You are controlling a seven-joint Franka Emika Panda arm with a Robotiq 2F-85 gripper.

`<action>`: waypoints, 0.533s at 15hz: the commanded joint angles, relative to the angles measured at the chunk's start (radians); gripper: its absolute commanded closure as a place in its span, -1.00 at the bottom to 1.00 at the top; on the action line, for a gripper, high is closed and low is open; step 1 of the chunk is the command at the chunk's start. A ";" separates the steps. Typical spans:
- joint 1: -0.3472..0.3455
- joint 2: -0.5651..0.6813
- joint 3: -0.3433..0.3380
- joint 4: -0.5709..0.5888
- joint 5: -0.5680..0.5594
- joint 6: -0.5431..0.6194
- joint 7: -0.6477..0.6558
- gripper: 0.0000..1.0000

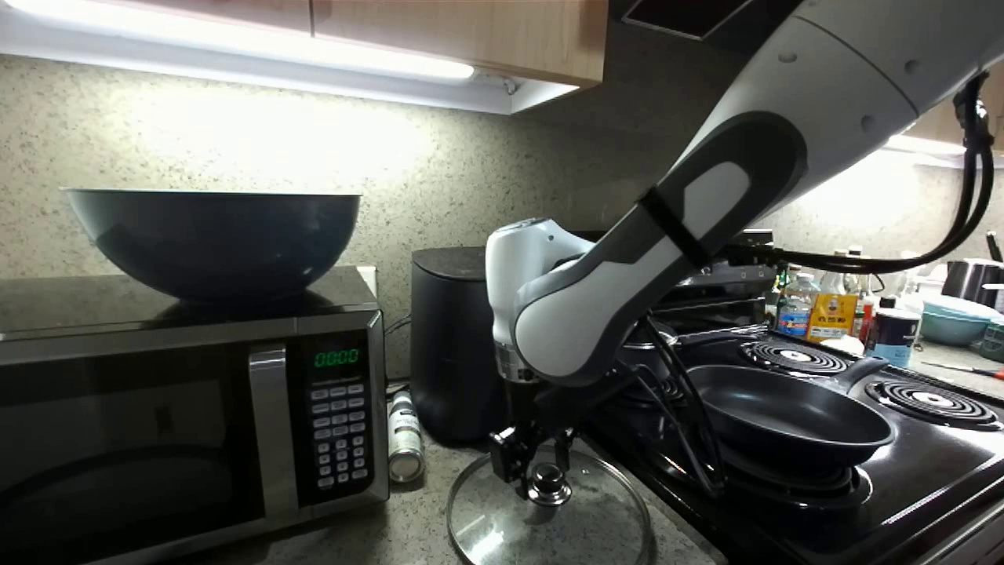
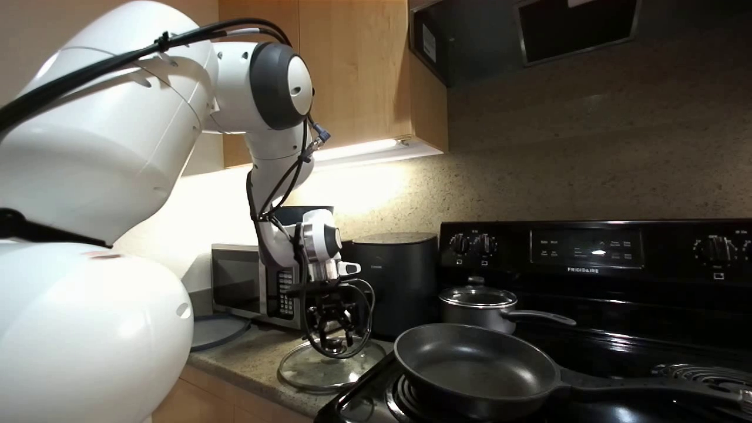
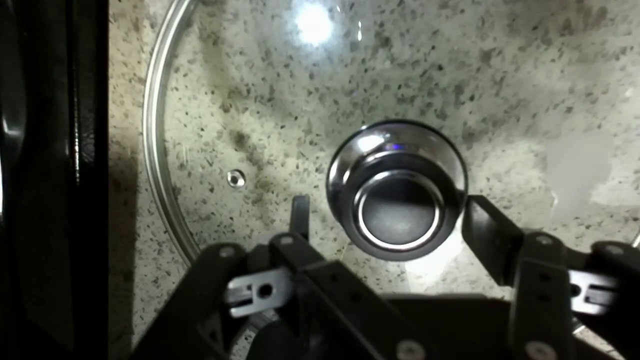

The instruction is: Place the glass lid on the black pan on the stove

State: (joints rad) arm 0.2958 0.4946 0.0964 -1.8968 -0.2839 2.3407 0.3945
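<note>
The glass lid (image 1: 600,522) lies flat on the counter, knob up, left of the stove; it also shows in an exterior view (image 2: 302,371) and in the wrist view (image 3: 260,100). Its dark, silver-ringed knob (image 3: 398,210) stands at the centre. My gripper (image 3: 386,210) is open, with one finger on each side of the knob. The right finger looks very near the knob; the left has a visible gap. The gripper is low over the lid in both exterior views (image 1: 541,468) (image 2: 333,342). The black pan (image 2: 476,364) sits on a front burner of the stove (image 1: 941,463).
A lidded pot (image 2: 479,308) stands behind the pan. A tall dark appliance (image 1: 455,345) stands and a can (image 1: 405,439) lies behind the lid. The microwave (image 1: 274,439) carries a large dark bowl (image 1: 212,243). The stove's edge (image 3: 90,175) runs beside the lid.
</note>
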 commanded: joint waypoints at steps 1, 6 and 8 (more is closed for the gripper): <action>0.027 0.008 -0.032 0.012 -0.004 -0.008 0.020 0.06; 0.039 0.004 -0.048 0.016 0.000 -0.031 0.044 -0.60; 0.044 0.005 -0.055 0.017 -0.002 -0.048 0.056 -0.86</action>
State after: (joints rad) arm 0.3181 0.4957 0.0652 -1.8857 -0.2818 2.3288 0.4115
